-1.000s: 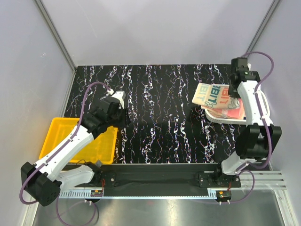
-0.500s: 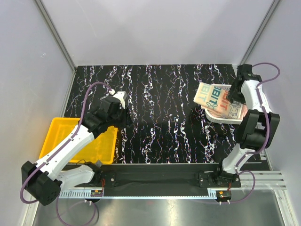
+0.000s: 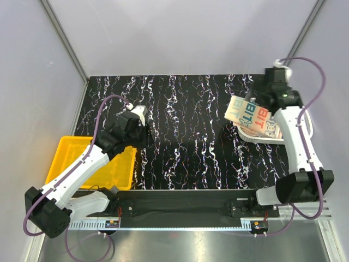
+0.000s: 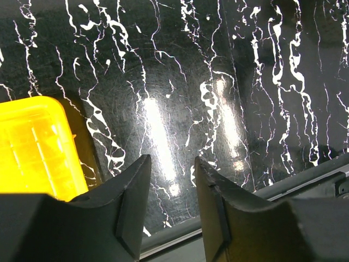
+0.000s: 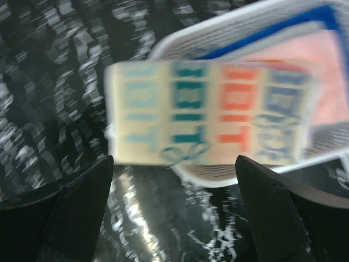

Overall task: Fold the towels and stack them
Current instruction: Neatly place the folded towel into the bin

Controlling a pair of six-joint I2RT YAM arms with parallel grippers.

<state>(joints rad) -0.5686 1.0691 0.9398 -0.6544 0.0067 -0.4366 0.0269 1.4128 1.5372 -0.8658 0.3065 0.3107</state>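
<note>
Right pincer (image 5: 174, 218): spread wide, gripping nothing, hovering just off the white mesh basket (image 5: 218, 177). Inside the basket, atop pink towel (image 5: 327, 60) and blue towel (image 5: 322, 12): beige lettered towel (image 5: 210, 112), folded, overhanging the rim, apparently laid there to top the stack. Left pincer (image 4: 172, 207): partly open, empty, well away from the basket above the worktop (image 4: 218, 82), probably parked clear.

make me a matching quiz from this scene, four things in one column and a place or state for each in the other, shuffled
1. beige cloth towel with teal and orange letters
2. yellow plastic bin
3. white mesh basket
4. right gripper

A. at the near left edge of the black marbled table
B. on the right side of that table
C. fingers wide apart, empty
D. topmost in the basket, overhanging its rim

Pairs: 1-D, 2-A, 3-B, 4-C
</note>
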